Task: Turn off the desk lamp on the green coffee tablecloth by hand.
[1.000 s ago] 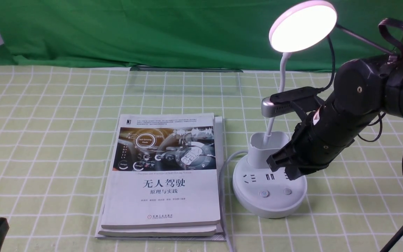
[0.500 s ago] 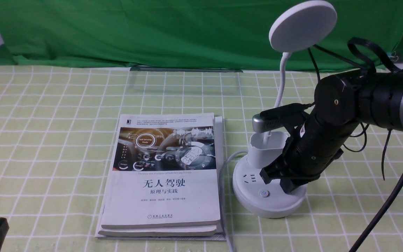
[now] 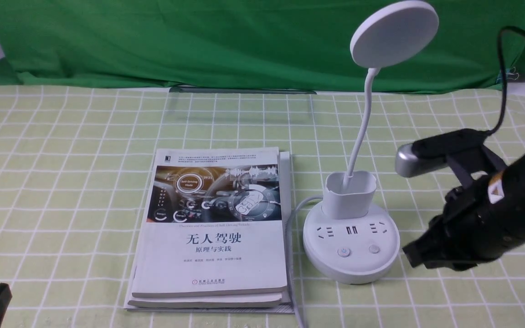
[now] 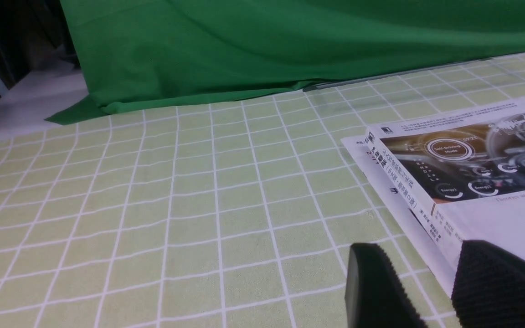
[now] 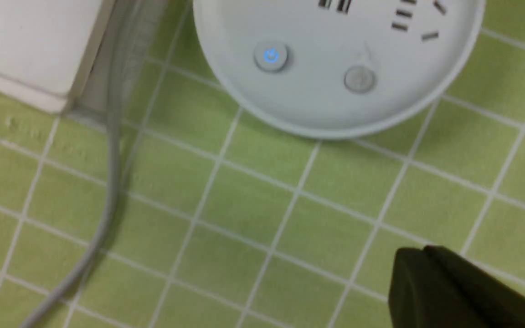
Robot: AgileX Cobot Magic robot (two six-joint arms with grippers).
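White, with the disc head (image 3: 394,34) unlit and tilted: the desk lamp (image 3: 365,118). Stands upright on the green coffee tablecloth (image 3: 84,191), to the right of the stack of books (image 3: 212,228). From the cup-like holder (image 3: 349,196), rises in a gentle bend to the head. On the round base (image 3: 351,264), shows sockets and two buttons, one with a small blue power mark. Beside the books, a grey cable (image 3: 290,255). Over the cloth, to the right of the base and apart from it, the right gripper (image 5: 419,249), with fingers closed together and with nothing between them. At the near left corner, the left gripper (image 4: 419,246), with fingers spread apart, also holding nothing. Behind the cloth, a dark green backdrop (image 3: 244,45).
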